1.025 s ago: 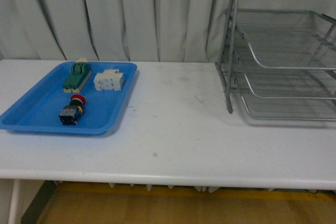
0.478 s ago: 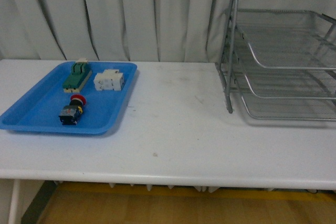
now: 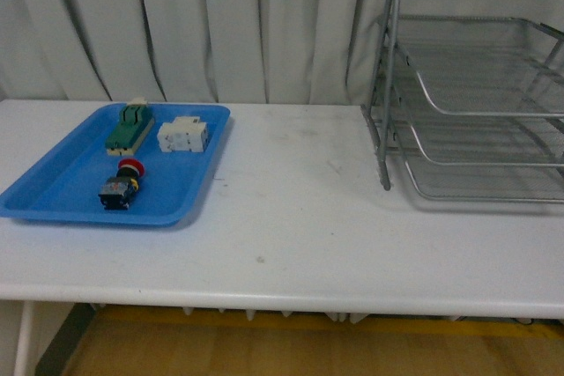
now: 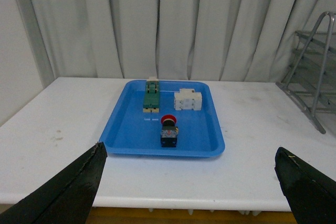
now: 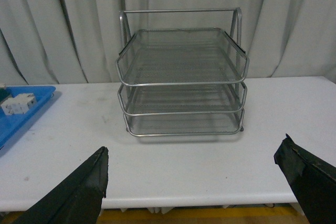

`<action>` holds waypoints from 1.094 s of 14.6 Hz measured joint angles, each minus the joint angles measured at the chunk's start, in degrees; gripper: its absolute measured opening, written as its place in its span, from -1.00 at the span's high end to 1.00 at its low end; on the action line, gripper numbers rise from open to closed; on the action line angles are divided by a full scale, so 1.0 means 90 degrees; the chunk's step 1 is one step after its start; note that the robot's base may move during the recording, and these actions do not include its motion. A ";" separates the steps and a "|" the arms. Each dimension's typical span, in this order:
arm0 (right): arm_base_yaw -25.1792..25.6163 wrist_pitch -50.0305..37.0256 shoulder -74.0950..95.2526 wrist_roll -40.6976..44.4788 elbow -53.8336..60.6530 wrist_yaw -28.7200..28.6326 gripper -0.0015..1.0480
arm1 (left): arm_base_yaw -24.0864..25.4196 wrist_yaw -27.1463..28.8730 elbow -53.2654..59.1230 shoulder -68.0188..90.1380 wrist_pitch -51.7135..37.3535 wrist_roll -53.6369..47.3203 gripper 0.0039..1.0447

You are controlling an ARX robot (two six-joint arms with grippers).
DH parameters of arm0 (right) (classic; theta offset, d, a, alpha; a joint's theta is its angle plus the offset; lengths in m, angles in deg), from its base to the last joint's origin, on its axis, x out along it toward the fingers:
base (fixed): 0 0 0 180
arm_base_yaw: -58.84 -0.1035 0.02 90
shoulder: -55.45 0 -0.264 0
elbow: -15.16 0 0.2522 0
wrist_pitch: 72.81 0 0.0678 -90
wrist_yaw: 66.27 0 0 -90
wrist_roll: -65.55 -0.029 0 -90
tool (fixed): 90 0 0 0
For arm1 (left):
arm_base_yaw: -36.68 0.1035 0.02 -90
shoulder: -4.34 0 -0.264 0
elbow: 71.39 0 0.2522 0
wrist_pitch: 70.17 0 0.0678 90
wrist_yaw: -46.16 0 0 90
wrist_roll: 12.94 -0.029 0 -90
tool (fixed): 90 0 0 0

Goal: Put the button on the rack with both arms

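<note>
button (image 3: 121, 185): red mushroom cap, dark blocky body, blue/yellow bits. lying on its side in blue tray (image 3: 53, 193), near front edge, cap pointing away from robot. rack (image 3: 385, 129): silver three-tier wire mesh, upright on right side of table (image 3: 291, 235), well apart from button.

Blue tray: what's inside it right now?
The tray holds three parts: the button in front, a green-topped block and a white block behind it. None is covered; only the floor under each is hidden.
</note>
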 joint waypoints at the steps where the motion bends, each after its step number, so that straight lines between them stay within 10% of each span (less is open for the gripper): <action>1: 0.0000 0.0000 0.0000 0.0000 0.0000 0.0000 -0.87 | 0.0000 0.0000 0.0000 0.0000 0.0000 0.0000 -0.87; 8: 0.0005 0.0809 0.0896 -0.0736 -0.0372 -0.0240 -0.87 | 0.0000 0.0002 0.0000 0.0000 -0.0002 0.0000 -0.87; 13: 0.0345 -0.5153 0.7468 -0.4342 -0.0782 -0.1707 -0.87 | 0.0000 0.0000 0.0000 0.0002 0.0000 0.0000 -0.87; 16: 0.0525 -0.7016 1.0365 -0.5918 -0.1955 -0.1634 -0.87 | 0.0000 0.0000 0.0000 0.0000 -0.0002 0.0000 -0.87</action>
